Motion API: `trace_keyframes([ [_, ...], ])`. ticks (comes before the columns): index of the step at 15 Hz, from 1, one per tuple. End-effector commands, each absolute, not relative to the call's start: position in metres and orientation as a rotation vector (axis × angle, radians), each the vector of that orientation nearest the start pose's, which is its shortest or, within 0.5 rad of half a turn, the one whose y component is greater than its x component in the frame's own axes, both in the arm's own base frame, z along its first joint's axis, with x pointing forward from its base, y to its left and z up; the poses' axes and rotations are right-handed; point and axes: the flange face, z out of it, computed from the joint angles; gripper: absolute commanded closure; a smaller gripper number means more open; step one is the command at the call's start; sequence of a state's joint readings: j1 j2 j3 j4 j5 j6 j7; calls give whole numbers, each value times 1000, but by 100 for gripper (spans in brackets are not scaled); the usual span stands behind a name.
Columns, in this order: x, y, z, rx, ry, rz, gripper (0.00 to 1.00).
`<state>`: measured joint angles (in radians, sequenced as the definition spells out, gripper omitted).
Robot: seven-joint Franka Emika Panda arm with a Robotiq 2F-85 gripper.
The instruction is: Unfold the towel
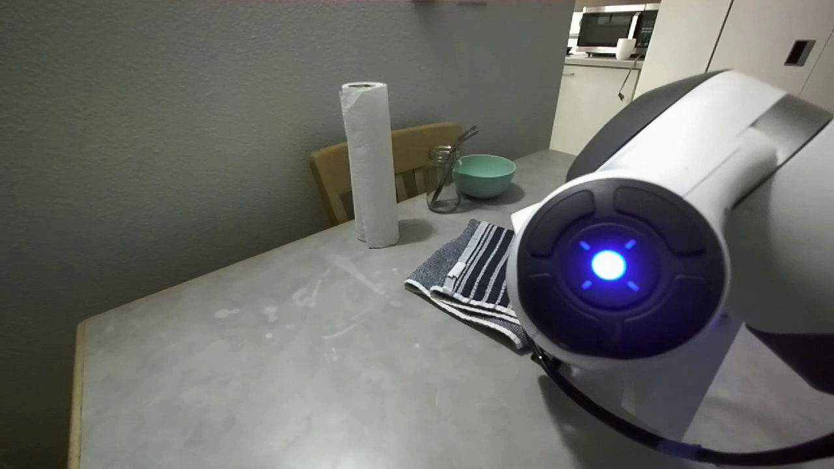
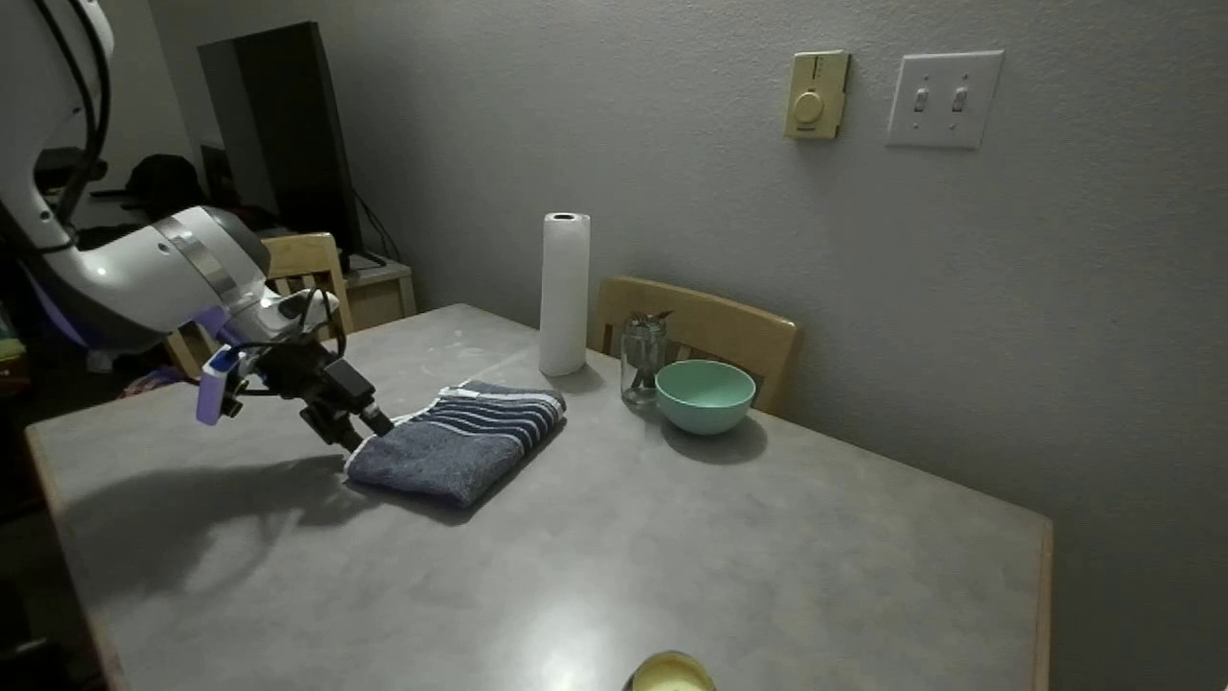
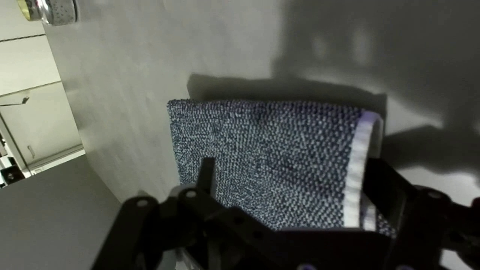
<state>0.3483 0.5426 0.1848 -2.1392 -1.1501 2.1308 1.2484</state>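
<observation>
Gripper (image 3: pixel 290 165), empty and spread, straddles the towel's (image 3: pixel 270 153) white edge (image 3: pixel 353 183). Layers (image 3: pixel 369 217) lie stacked there, so closing could pinch several and drag the lot.

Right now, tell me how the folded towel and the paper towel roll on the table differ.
The towel lies folded, while the paper towel roll stands upright. The towel is dark blue-grey with white stripes; the paper towel roll is plain white. The open tool is right at the towel, whereas the paper towel roll stands apart from it. Both rest on the grey table.
</observation>
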Motion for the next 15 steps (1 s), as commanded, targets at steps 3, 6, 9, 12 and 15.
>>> trace_keyframes([
  [3, 467, 227, 123, 2437, 186, 265, 0],
  [6, 465, 231, 125, 2492, 159, 241, 0],
  [9, 466, 233, 124, 2517, 132, 225, 0],
  [12, 463, 235, 122, 2512, 128, 220, 0],
  [15, 462, 234, 121, 2500, 140, 228, 0],
])
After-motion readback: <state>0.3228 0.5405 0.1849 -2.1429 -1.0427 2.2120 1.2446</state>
